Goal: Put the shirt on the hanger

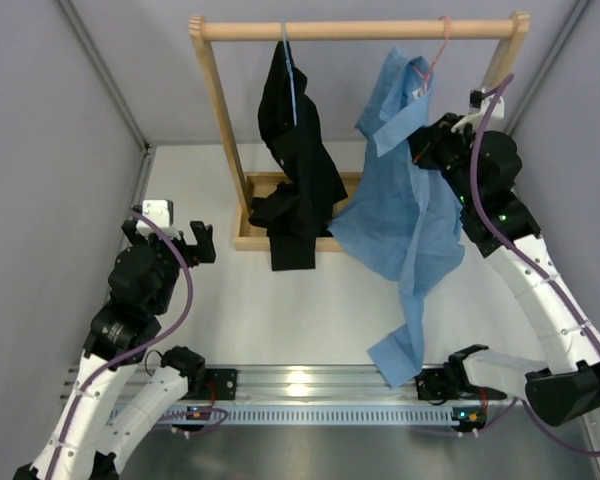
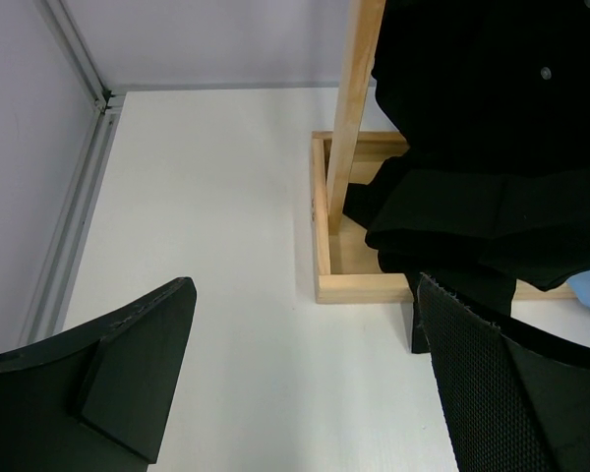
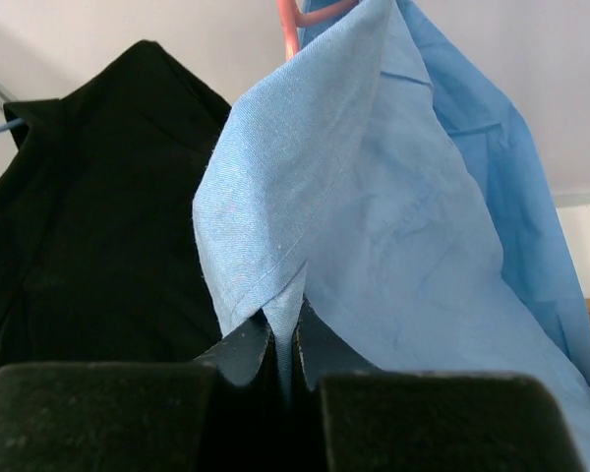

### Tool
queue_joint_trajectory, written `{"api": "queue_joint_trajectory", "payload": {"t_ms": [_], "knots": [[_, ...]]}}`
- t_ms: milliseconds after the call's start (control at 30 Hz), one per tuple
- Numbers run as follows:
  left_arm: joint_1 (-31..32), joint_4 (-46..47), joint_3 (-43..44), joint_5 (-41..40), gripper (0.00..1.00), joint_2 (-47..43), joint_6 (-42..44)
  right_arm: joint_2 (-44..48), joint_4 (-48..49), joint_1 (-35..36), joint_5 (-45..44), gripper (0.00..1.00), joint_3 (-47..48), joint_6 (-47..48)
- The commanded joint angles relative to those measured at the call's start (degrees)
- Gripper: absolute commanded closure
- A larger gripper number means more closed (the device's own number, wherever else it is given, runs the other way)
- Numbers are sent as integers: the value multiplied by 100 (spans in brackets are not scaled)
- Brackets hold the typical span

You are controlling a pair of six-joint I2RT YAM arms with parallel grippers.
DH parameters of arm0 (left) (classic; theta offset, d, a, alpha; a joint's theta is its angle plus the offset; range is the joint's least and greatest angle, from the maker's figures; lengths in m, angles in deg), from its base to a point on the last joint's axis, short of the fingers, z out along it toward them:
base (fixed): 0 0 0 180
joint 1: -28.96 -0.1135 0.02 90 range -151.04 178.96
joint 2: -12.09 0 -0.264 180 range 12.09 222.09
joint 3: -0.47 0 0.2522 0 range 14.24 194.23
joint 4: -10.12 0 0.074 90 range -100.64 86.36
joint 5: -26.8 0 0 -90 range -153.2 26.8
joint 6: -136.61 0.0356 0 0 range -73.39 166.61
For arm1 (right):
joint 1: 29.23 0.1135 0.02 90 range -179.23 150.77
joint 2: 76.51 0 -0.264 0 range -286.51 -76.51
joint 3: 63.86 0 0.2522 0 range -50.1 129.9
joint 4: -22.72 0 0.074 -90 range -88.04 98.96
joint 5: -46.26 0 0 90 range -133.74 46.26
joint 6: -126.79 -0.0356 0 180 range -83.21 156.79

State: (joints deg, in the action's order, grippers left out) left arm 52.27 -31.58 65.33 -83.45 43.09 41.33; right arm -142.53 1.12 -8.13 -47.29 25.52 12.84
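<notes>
The light blue shirt (image 1: 405,195) hangs from the pink wire hanger (image 1: 440,45), which hooks on the wooden rail at the right. One sleeve trails down to the table's front. My right gripper (image 1: 420,152) is shut on a fold of the shirt (image 3: 374,197) by the collar; the pink hanger (image 3: 290,25) shows just above the cloth in the right wrist view. My left gripper (image 1: 185,240) is open and empty, high over the table left of the rack base; its fingers (image 2: 138,344) frame bare table.
A black garment (image 1: 295,165) hangs on a pale blue hanger (image 1: 290,70) at the rail's left and drapes into the wooden rack base (image 1: 250,235). The rack post (image 2: 354,108) and base (image 2: 374,285) are ahead of the left gripper. Grey walls enclose the table.
</notes>
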Motion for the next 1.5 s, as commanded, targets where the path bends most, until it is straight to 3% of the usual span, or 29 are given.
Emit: {"api": "queue_joint_trajectory", "payload": {"t_ms": [0,500,700,733,833,900,1033,1233,1333,1467], "knots": [[-37,342,-29,127,2,-15,-79,195,959,-238,311,100,-29,-251],[-37,351,-47,223,2,37,-79,177,1416,-291,610,100,-486,-453],[-37,351,-47,206,2,64,-79,282,1311,-291,610,76,-513,-278],[-37,360,-47,206,2,64,-70,300,1294,-291,610,65,-513,-269],[-37,351,-55,188,2,90,-79,405,1249,-291,575,45,-539,-172],[-37,351,-55,153,2,116,-79,484,1136,-291,566,38,-522,-102],[-55,351,-29,-40,2,230,-149,695,671,-291,584,1,-416,380],[-388,202,103,-524,2,546,-439,1442,-899,-291,356,1,-495,1425],[-529,-25,243,-646,2,766,-614,1977,-1656,-282,-416,0,-793,1900],[-520,-544,253,-901,2,767,-948,3196,-2379,-238,-1445,1,-1355,1867]]}}
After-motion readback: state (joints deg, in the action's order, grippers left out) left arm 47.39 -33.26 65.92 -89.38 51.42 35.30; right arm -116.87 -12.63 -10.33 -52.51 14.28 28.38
